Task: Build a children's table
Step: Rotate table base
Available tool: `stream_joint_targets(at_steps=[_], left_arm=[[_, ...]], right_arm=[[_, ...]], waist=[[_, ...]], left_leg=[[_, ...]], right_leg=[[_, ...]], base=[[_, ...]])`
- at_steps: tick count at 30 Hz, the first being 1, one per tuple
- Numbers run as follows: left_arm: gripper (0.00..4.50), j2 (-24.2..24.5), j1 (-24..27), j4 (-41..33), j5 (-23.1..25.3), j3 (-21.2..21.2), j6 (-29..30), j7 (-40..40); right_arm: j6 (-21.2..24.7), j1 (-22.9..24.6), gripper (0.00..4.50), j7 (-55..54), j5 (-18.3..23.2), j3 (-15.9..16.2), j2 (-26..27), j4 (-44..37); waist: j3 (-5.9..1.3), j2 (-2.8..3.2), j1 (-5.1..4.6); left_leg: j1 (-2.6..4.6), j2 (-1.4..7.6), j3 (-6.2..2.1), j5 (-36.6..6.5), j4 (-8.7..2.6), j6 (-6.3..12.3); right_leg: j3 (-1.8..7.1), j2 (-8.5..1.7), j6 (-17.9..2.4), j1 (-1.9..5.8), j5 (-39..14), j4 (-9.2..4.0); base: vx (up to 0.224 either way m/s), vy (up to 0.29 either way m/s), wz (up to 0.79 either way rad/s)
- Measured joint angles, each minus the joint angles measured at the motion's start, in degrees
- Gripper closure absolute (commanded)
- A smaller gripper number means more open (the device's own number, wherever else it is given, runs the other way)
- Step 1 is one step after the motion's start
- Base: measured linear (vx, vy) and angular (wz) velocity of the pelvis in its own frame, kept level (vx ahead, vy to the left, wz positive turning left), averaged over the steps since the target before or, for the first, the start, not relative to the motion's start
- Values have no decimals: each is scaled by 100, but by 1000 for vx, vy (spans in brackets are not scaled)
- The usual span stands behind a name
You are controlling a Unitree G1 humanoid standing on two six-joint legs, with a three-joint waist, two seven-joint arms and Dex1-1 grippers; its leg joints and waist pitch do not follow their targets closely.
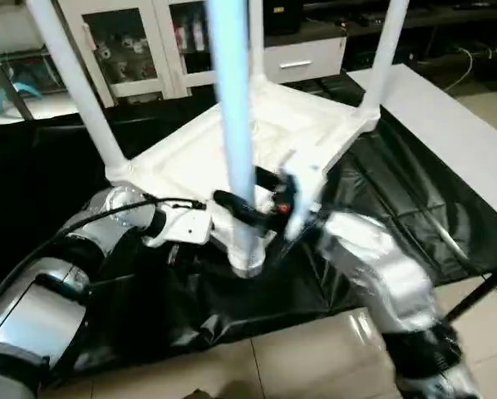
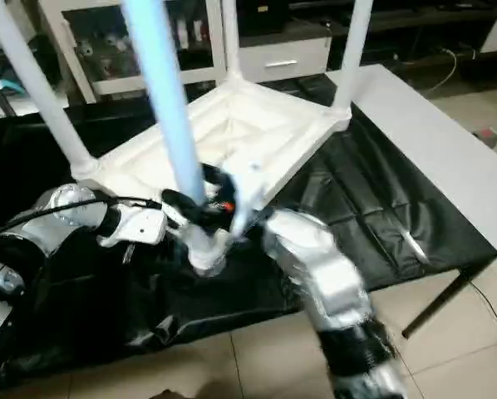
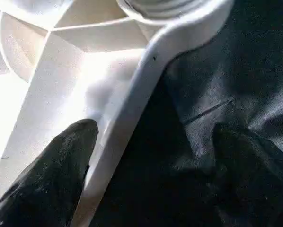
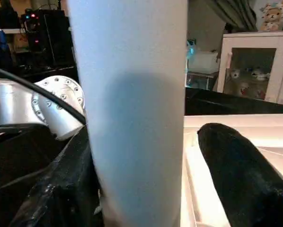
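The children's table top (image 1: 265, 133) lies upside down on the black-draped work table (image 1: 398, 208), ribbed side up. Three white legs (image 1: 78, 83) stand in its corner sockets. A fourth leg (image 1: 232, 100) rises from the near corner socket (image 1: 247, 264). My right gripper (image 1: 273, 204) is closed around this near leg just above the socket; one black finger (image 4: 236, 161) lies beside the tube (image 4: 137, 118). My left gripper (image 3: 155, 132) stands open astride the top's rim (image 3: 132, 104) by that socket, one finger (image 3: 61, 165) inside and the other over the cloth.
A white cabinet with glass doors (image 1: 140, 41) and drawers stands behind the work table. A white board or tabletop (image 1: 448, 125) lies along the right. The work table's front edge drops to a tiled floor (image 1: 298, 357).
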Motion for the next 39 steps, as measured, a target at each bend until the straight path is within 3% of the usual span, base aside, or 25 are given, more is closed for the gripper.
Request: stream_joint_targets(at_steps=[3,8,18,25,30,39], left_arm=[[1,32,76,-147,-2,-21,-68,-125],[1,109,233,-482,-72,-32,-85,-354],[1,229,639,-1213,-321,20,112,-459],[1,517,903,-1641,-427,153,471,-533],[1,674,1221,-2041,-579,250,814,-723],[1,443,1405,-2348,-568,337,1374,-422]], right_arm=[[75,207,121,132,150,-94,-259,-325],[129,270,121,229,262,-208,-543,-476],[132,231,121,233,470,-445,-1068,-454],[58,182,121,232,475,-936,-1409,-180],[-100,146,121,-15,411,-1473,-1672,209],[-313,-85,121,-186,303,-1450,-1417,676]], waist=[[-1,20,-43],[6,63,-203],[10,52,-438],[16,43,-617],[9,63,-671],[-36,146,-594]], left_leg=[[6,0,-1,1,-1,-2],[14,0,-2,2,0,-4],[69,3,-9,1,-5,-6],[100,3,-30,-11,-23,-25],[120,2,-43,-25,-49,-45],[150,0,-25,-26,-73,-45]], right_leg=[[2,1,2,5,1,1],[2,2,-6,10,8,2],[1,7,-40,9,29,8],[-9,8,-49,-5,43,-10],[-13,16,-60,-10,91,-60],[2,18,-73,-3,102,-68]], base=[[0,0,0],[0,0,0],[0,0,0],[0,0,0],[0,1,-4],[0,0,0]])
